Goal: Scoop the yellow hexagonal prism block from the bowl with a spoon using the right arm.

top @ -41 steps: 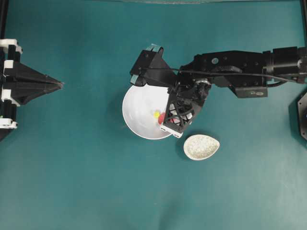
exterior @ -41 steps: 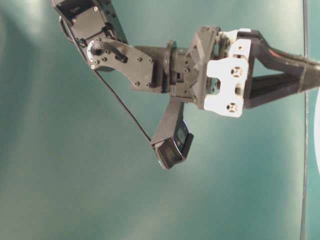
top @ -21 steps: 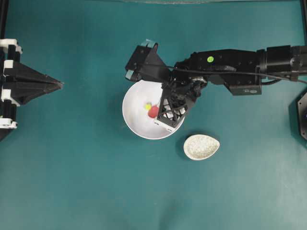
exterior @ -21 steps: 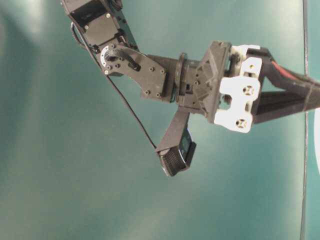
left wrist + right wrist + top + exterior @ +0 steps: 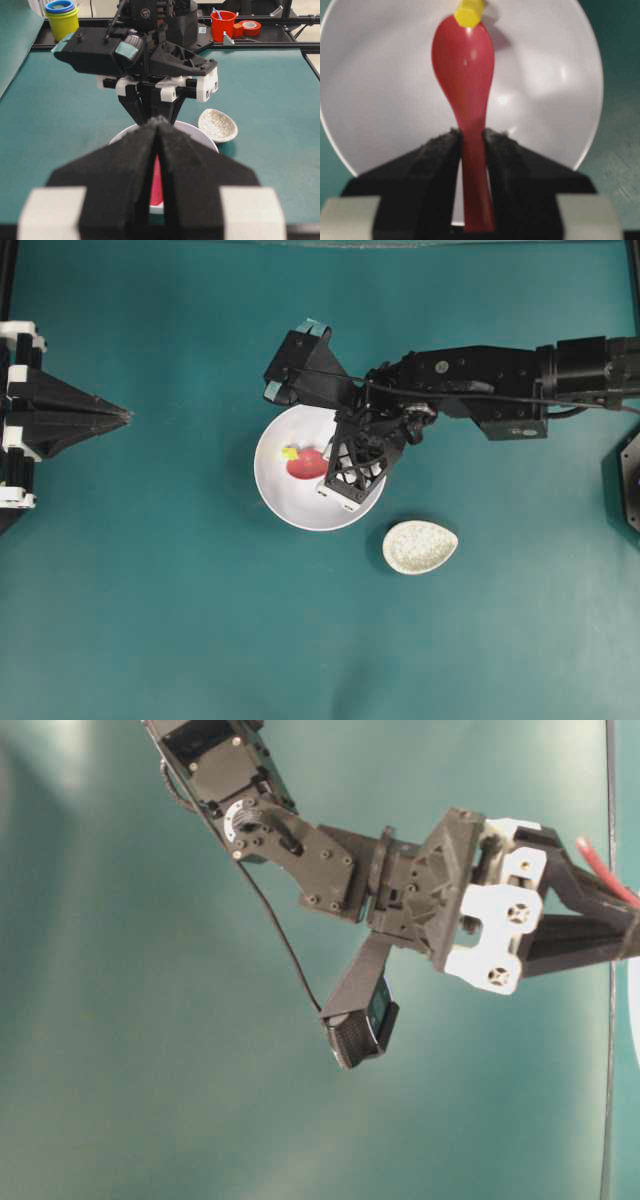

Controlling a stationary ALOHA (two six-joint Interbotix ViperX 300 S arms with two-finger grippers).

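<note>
The white bowl (image 5: 285, 502) sits mid-table. My right gripper (image 5: 330, 463) hangs over its right half, shut on the handle of the pink-red spoon (image 5: 306, 464). In the right wrist view both pads press the spoon (image 5: 465, 55) handle, with the gripper (image 5: 471, 134) low above the bowl (image 5: 545, 75). The scoop lies low over the bowl floor. The tiny yellow hexagonal block (image 5: 469, 12) touches the scoop's tip, outside the scoop. From overhead the block (image 5: 289, 453) lies just left of the scoop. My left gripper (image 5: 128, 417) rests far to the left, shut and empty.
A speckled egg-shaped spoon rest (image 5: 419, 546) lies just right of and below the bowl. In the left wrist view, stacked cups (image 5: 62, 17), a red cup (image 5: 222, 22) and a tape roll (image 5: 250, 26) stand beyond the table's far edge.
My right gripper has swept the spoon leftward across the bowl. The yellow block has moved left and slightly up ahead of the scoop's tip. The left arm has not moved.
</note>
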